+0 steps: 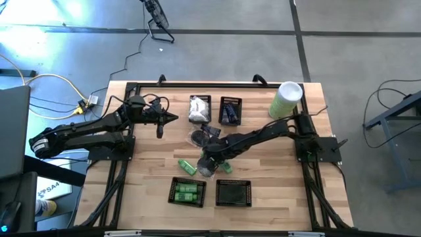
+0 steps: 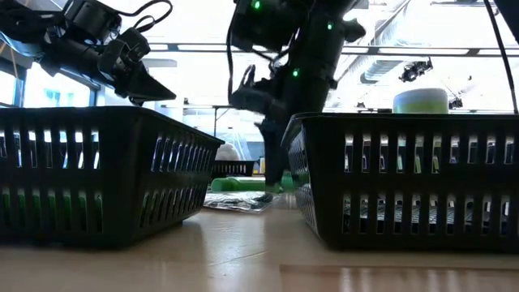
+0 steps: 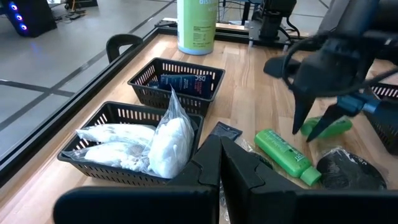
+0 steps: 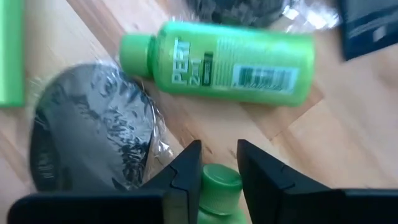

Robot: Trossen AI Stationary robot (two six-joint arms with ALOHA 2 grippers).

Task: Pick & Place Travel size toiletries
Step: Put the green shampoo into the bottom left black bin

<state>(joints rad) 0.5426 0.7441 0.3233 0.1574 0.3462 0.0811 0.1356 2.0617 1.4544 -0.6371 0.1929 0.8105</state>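
Pale wooden planks of the bench [image 1: 276, 164] carry four black mesh baskets, and in the middle of them the right hand [image 4: 217, 163] is down over the loose toiletries, its fingers pinching the cap end of a small green bottle [image 4: 219, 186], with a green Pert bottle [image 4: 230, 62] and a dark wrapped disc [image 4: 87, 127] just beside it. The step in hand looks like the grasp; next comes a lift and a carry to the basket of green bottles [image 1: 187, 192] near the front edge. The left hand [image 1: 170, 118], pressed together, waits above the bench toward the back left.
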